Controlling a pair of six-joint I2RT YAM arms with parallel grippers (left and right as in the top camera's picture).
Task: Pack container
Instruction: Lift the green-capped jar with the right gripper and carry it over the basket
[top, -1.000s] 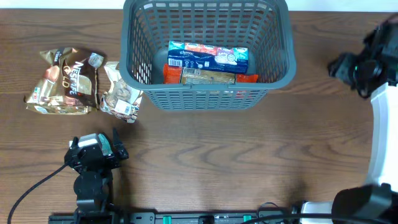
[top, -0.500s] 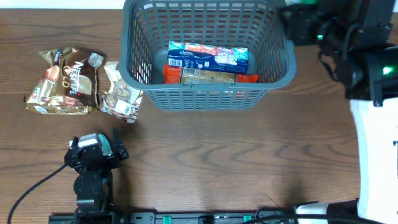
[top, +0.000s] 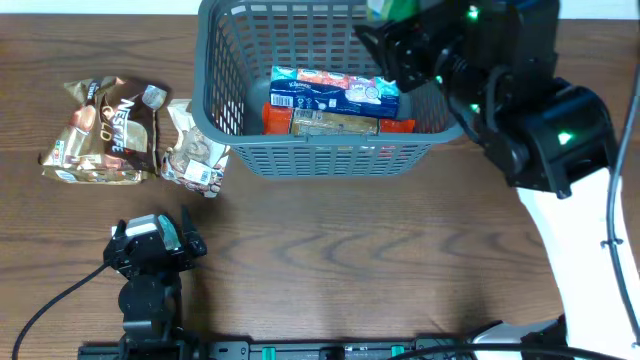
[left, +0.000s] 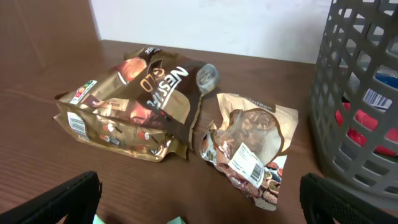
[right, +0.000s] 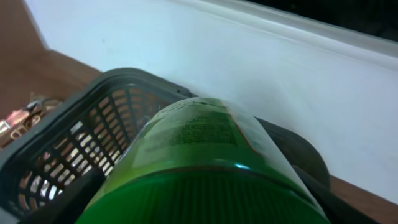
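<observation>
Right gripper (top: 392, 20), clamped around a green bottle (right: 199, 134), hangs over the container (top: 330, 146), whose far-right corner lies directly below.

One container (top: 330, 152) on one table (top: 350, 250). Three packets showing inside it: one blue tissue pack (top: 335, 90), one orange-red packet (top: 276, 118), one tan packet (top: 335, 124). Two more packets out on the wood: one brown coffee pouch (top: 105, 130), one clear snack bag (top: 195, 152). Five packets counted in all; anything beneath the top layer in the basket not visible. One green bottle (right: 199, 140). Two hands: one left hand (top: 155, 235), one right hand (top: 400, 30)
</observation>
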